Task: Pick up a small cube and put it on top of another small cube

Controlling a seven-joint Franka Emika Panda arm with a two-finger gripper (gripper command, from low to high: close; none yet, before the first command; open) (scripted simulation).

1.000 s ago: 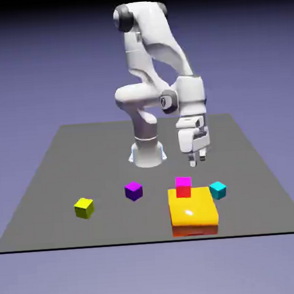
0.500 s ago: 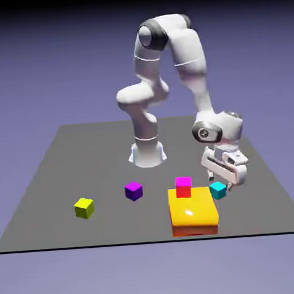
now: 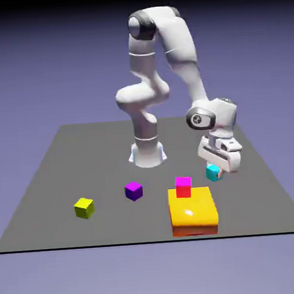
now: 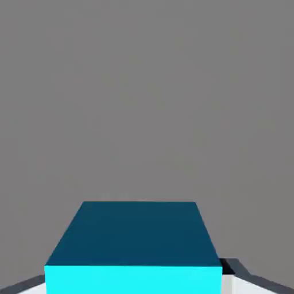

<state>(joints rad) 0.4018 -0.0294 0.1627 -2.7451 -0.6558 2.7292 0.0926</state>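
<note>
My gripper is shut on the small cyan cube, which hangs a little above the table at the exterior view's right. In the hand view the cyan cube fills the lower middle between the fingertips, with plain grey table behind it. The small purple-magenta cube rests on the table to the exterior view's left of the gripper, well apart from it.
A pink-red cube sits on the back edge of a large flat yellow-orange block, just below and left of the held cube. A yellow-green cube lies further left. The robot's base stands behind.
The arm swung down to the cyan cube with open jaws, closed on it, and has since lifted it slightly off the table.
</note>
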